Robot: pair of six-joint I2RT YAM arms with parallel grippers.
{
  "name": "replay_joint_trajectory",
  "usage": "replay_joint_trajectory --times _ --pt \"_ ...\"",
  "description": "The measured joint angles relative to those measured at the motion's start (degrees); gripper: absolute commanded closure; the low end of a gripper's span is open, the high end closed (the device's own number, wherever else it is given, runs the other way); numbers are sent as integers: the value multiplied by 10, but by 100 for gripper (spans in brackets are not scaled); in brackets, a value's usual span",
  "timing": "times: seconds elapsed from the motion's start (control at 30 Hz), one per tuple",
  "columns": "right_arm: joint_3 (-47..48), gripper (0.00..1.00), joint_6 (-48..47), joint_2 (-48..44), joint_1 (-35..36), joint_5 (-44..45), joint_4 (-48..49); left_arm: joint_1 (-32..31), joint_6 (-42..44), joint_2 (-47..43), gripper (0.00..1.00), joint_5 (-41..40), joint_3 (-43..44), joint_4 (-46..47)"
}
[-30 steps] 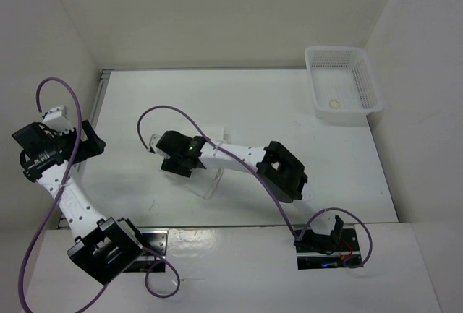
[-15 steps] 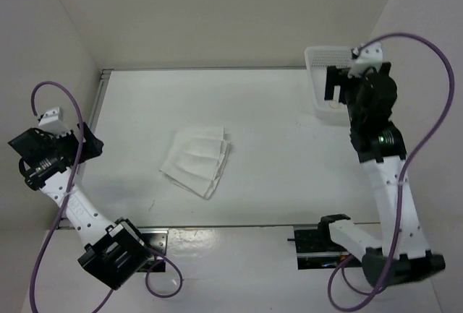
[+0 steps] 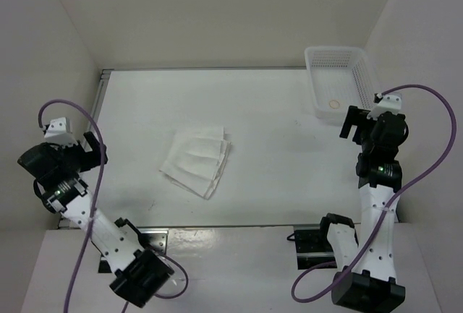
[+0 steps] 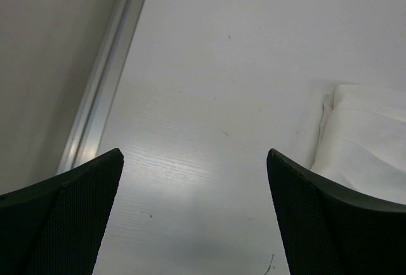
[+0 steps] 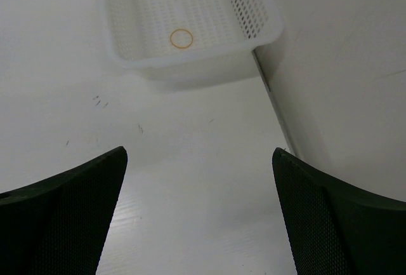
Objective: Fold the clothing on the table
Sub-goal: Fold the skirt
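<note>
**In the middle of the bench point(image 3: 289, 125), the clothing point(image 3: 195, 160) lies in a small flat stack**

The white clothing sits a little left of the middle. It lies flat in a few layers, and wavy edges show on its right side. It looks folded, so I think the job is at its end or very close to it.

The left end effector point(image 4: 193, 157) hangs by the left side, near the grey rail point(image 4: 104, 97). Its fingers are spread wide and hold nothing. The right end effector point(image 5: 200, 154) hangs by the right side. It is spread wide and empty too, and it points at the white mesh basket point(image 3: 343, 85) in the far right corner. A small ring point(image 5: 181, 38) lies in the basket.

If one more fold is wanted, an end effector must reach an edge of the clothing and pinch the thin layers up off the bench. The layers may slide apart, so it should go slowly.

There is bare bench on every side of the clothing. The walls are close behind both arms. The basket is well apart from the clothing.
</note>
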Motion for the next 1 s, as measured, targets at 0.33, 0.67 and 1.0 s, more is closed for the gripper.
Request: replay_joint_trajectory --times 0.33,0.67,1.0 --pt "-1 1 0 -21 -1 19 5 0 -14 -102 0 -12 -13 37" --pt "-1 1 0 -19 -2 29 6 0 -14 -91 0 -13 -17 37" --pt "-1 1 -1 -16 -2 24 7 0 -14 -95 0 -13 -17 37"
